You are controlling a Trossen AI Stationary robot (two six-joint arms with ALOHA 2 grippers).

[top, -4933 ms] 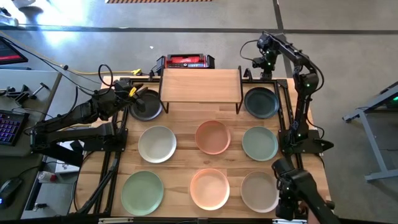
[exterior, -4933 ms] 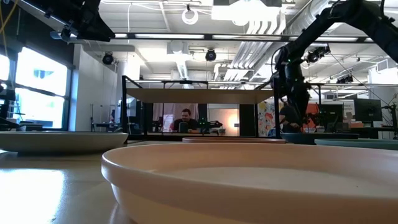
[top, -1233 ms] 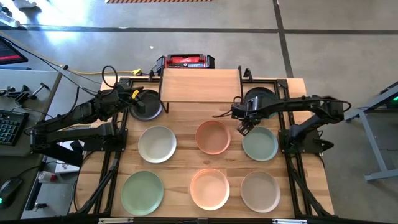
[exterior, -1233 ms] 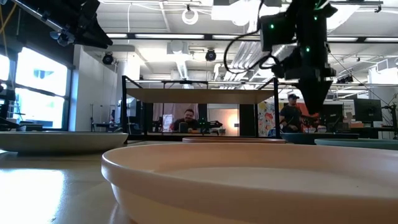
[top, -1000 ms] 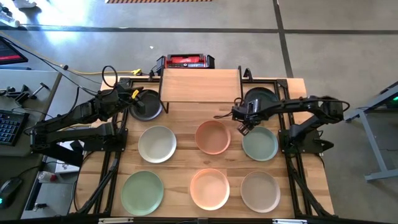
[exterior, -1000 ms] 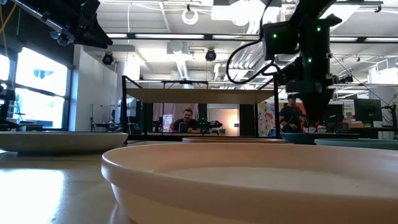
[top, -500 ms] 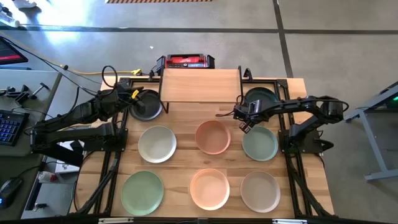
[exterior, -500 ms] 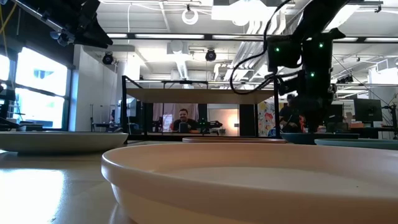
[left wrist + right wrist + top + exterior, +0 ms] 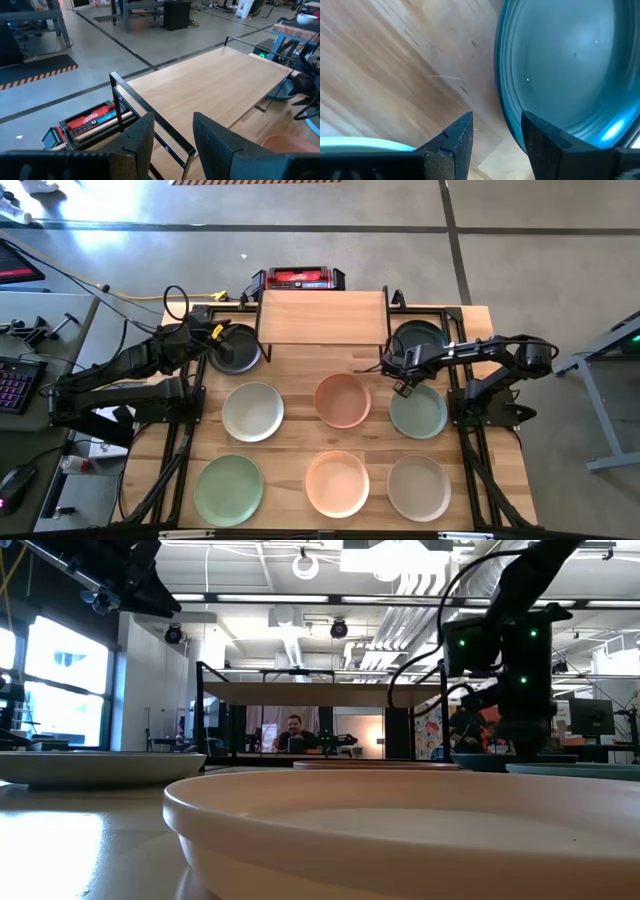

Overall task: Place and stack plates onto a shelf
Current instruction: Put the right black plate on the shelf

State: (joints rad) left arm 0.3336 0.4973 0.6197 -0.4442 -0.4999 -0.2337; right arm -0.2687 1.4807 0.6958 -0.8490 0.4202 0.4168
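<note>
Hovering with fingers spread, the right tool (image 9: 403, 387) hangs over the dark teal plate's near rim, the pale green plate (image 9: 418, 411) just beside it. It should straddle the dark teal rim squarely before pinching. The left tool (image 9: 222, 333), also spread, waits above the black plate (image 9: 238, 352), the shelf (image 9: 322, 317) alongside.

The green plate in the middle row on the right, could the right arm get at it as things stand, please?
Probably yes. The right gripper hangs open just off the green plate's rim, with the dark teal plate's rim between its fingers.
</note>
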